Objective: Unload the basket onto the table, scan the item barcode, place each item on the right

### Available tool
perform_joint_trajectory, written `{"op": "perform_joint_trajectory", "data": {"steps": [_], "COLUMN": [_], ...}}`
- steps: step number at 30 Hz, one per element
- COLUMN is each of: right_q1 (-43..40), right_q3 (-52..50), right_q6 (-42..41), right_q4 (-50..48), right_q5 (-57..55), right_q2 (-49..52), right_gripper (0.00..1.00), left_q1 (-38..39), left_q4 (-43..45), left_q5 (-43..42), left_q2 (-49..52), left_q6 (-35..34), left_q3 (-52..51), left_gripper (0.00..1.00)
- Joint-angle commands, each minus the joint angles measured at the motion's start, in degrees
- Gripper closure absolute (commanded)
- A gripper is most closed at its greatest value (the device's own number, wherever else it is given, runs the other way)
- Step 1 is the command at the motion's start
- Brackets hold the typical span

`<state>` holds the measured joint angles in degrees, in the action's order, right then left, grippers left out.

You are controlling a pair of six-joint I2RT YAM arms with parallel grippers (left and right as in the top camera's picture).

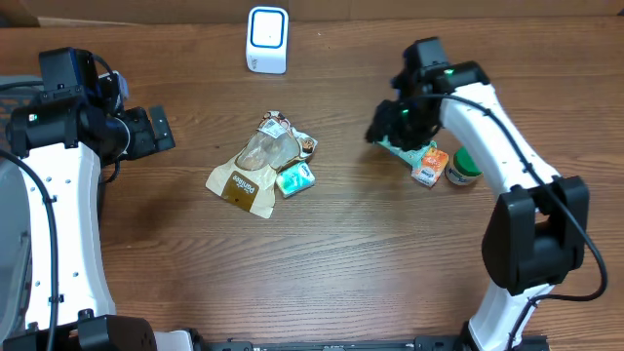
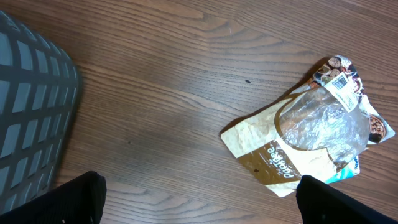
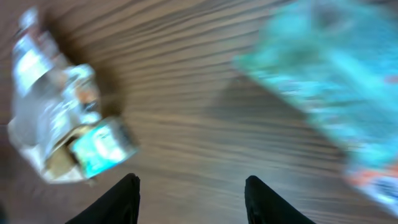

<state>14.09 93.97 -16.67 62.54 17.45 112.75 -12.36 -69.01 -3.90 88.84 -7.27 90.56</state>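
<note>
Right tool (image 1: 393, 125) hangs with its fingers apart and nothing between them, just above a teal pouch (image 1: 414, 154). The pouch lies toward the right edge of the surface (image 1: 341, 263), touching a small orange carton (image 1: 430, 168). Left tool (image 1: 159, 129) gapes wide near the left edge. The white scanner (image 1: 267, 39) stands at the far edge.

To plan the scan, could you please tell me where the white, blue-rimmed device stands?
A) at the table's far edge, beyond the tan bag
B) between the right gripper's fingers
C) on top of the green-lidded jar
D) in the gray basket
A: in the overhead view the white device stands by itself at the far edge of the table, beyond the tan bag and touching no other item.
</note>
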Motion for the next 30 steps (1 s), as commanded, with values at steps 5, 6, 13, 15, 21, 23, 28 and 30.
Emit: {"op": "perform_joint_trajectory", "data": {"steps": [5, 6, 13, 15, 21, 23, 28, 30], "right_q1": [12.4, 13.5, 17.6, 17.9, 18.1, 18.1, 18.1, 18.1], "right_q3": [-5.3, -6.3, -12.8, -14.2, -15.0, -15.0, -15.0, -15.0], "right_q6": [-12.9, -15.5, -21.2, -21.5, -22.4, -22.4, -22.4, -22.4], "right_q4": [-9.8, -11.2, -21.2, -23.7, -26.9, -28.1, -29.1, -29.1], "right_q5": [-2.4, -3.9, -4.5, -4.3, -2.1, -0.4, 2.2, 2.4], "right_q2": [-1.4, -1.4, -1.4, -1.1, 1.9, 3.5, 5.9, 6.5], "right_gripper": [0.50, 0.50, 0.58, 0.60, 0.61, 0.61, 0.61, 0.62], "left_q1": [0.4, 0.4, 0.4, 0.4, 0.4, 0.4, 0.4, 0.4], "left_q4": [0.0, 0.0, 0.0, 0.0, 0.0, 0.0, 0.0, 0.0], "left_q5": [-0.2, -0.2, -0.2, -0.2, -0.2, -0.2, -0.2, -0.2], "left_q2": [-0.3, -0.3, -0.3, -0.3, -0.3, -0.3, -0.3, -0.3], "left_q6": [0.7, 0.7, 0.7, 0.7, 0.7, 0.7, 0.7, 0.7], "left_q3": [0.3, 0.3, 0.3, 0.3, 0.3, 0.3, 0.3, 0.3], "left_gripper": [0.00, 0.00, 0.00, 0.00, 0.00, 0.00, 0.00, 0.00]}}
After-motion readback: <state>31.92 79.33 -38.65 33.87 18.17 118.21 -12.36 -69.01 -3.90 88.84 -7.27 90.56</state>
